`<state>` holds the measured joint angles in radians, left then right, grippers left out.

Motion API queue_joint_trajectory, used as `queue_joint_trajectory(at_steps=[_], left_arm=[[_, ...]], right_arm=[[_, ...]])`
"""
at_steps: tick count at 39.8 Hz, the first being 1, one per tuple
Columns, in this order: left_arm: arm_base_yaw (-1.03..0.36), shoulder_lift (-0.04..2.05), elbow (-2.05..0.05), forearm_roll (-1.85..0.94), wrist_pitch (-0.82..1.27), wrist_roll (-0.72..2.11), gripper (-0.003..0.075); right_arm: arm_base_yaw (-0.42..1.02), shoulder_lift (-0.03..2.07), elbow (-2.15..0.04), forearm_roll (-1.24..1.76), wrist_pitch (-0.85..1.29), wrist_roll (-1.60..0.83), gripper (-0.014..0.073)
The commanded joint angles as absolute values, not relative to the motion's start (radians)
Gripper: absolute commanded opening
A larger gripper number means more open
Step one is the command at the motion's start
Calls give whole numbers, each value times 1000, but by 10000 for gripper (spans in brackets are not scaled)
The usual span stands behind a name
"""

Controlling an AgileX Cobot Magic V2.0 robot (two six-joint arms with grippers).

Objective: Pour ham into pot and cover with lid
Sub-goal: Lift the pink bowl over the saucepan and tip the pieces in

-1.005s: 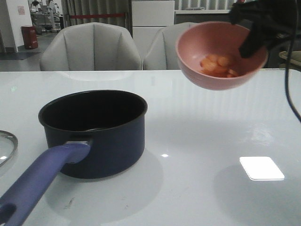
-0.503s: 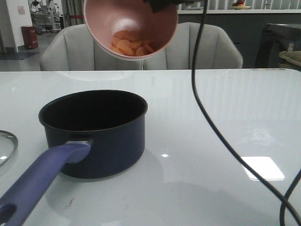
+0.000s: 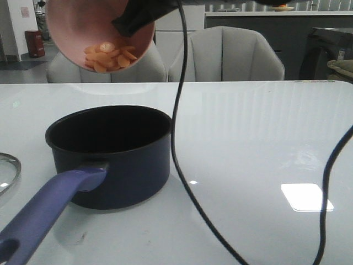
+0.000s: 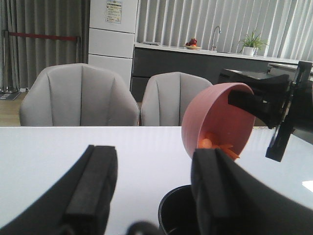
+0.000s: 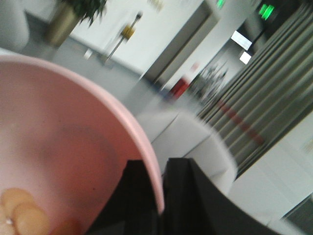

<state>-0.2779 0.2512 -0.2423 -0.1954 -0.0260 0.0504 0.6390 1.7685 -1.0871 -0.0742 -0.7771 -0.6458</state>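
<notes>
The dark blue pot (image 3: pixel 118 160) stands on the white table, its blue-purple handle (image 3: pixel 47 212) pointing to the front left. My right gripper (image 3: pixel 132 21) is shut on the rim of a pink bowl (image 3: pixel 83 27) and holds it tilted above the pot's far left side. Several orange ham slices (image 3: pixel 107 55) lie at the bowl's low edge. In the right wrist view the fingers (image 5: pixel 142 196) pinch the bowl's rim (image 5: pixel 146 161), with ham (image 5: pixel 22 210) inside. My left gripper (image 4: pixel 154 191) is part shut on the pot's handle, holding it; the bowl (image 4: pixel 220 117) hangs beyond it. Only the lid's steel rim (image 3: pixel 11 165) shows.
A black cable (image 3: pixel 176 138) hangs from the right arm across the table just right of the pot. Two grey chairs (image 3: pixel 231 55) stand behind the table's far edge. A bright light patch (image 3: pixel 306 197) reflects on the table at the right.
My right gripper has carried the pink bowl from the right side leftward to above the pot's left side and tilted it more. The ham has slid toward the low rim. The pot has not moved.
</notes>
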Motion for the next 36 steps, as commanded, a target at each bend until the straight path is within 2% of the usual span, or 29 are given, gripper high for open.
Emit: queue_joint_trajectory(at_steps=[1,11,18,22,26,29,36], left_arm=[[-286,258,-271,-196,-106,49,394],[-286,258,-271,-196,-106,49,393],[-286,258,-271,-196,-106,49,394],[-286,258,-271,-196,-106,49,394],[-286,258,-271,-196,-106,49,394],[-286,258,-271,-196,-106,49,394],[-286,258,-271,-196,-106,49,394]], right_arm=[[644,1751,-1098,-75,-1048,-743,139],[646,1813,-1068,-75,-1295,-812,139],[646,1816,-1065,-69,-1292,-803,139],[649,1815,-1065,-6,-1252,-699,139],[649,1795,-1065,138,-1112,-532,139],[649,1754,-1070,259,-900,-429,139],[636,1634,-1097,518,-472,-453,139]])
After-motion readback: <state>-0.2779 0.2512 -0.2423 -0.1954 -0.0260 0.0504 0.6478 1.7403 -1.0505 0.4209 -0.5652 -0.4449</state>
